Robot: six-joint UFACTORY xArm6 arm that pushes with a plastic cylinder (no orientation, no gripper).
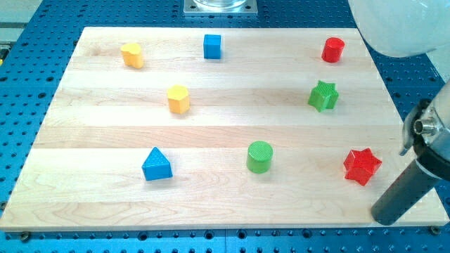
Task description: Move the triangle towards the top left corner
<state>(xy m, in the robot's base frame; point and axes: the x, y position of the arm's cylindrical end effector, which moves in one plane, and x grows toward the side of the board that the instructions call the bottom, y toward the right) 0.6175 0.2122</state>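
Observation:
The blue triangle (pixel 156 165) lies on the wooden board (pixel 105 133) at the view's lower left. My tip (pixel 384 216) is at the view's lower right, near the board's bottom right corner. It stands just below and to the right of the red star (pixel 362 166), apart from it, and far to the right of the blue triangle.
A yellow block (pixel 131 54) and a blue cube (pixel 212 46) sit near the view's top. A red cylinder (pixel 332 50) is at the top right. A yellow hexagon (pixel 178 99), a green star (pixel 323 95) and a green cylinder (pixel 259 157) lie between.

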